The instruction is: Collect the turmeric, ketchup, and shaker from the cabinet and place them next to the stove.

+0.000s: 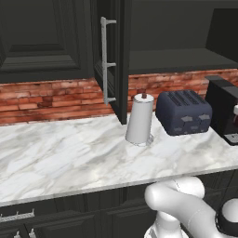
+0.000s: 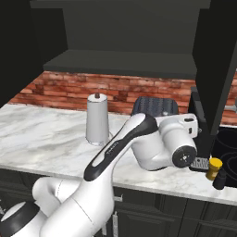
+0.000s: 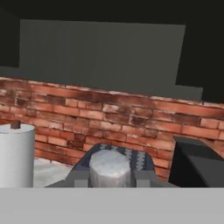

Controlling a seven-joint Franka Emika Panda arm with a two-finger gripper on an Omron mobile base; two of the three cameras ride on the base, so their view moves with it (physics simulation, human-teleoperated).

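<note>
The cabinet [image 1: 111, 56] hangs open, its shelf above the gripper [image 3: 110, 177] bare. Below and right of the gripper, beside the stove [image 2: 230, 155], the turmeric [image 2: 214, 167] and shaker [image 2: 219, 179] stand upright on the bench [image 2: 41, 134], seemingly delivered. The gripper is clamped on a pale round-topped object [image 3: 109, 165], axis pointing up between the fingers. It is possibly the ketchup, which is left to place.

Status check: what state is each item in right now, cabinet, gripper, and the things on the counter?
cabinet: door open
gripper: shut on a grey-capped item
turmeric: upright on the counter
shaker: upright beside the turmeric
paper towel roll: upright
toaster: slots empty
</note>
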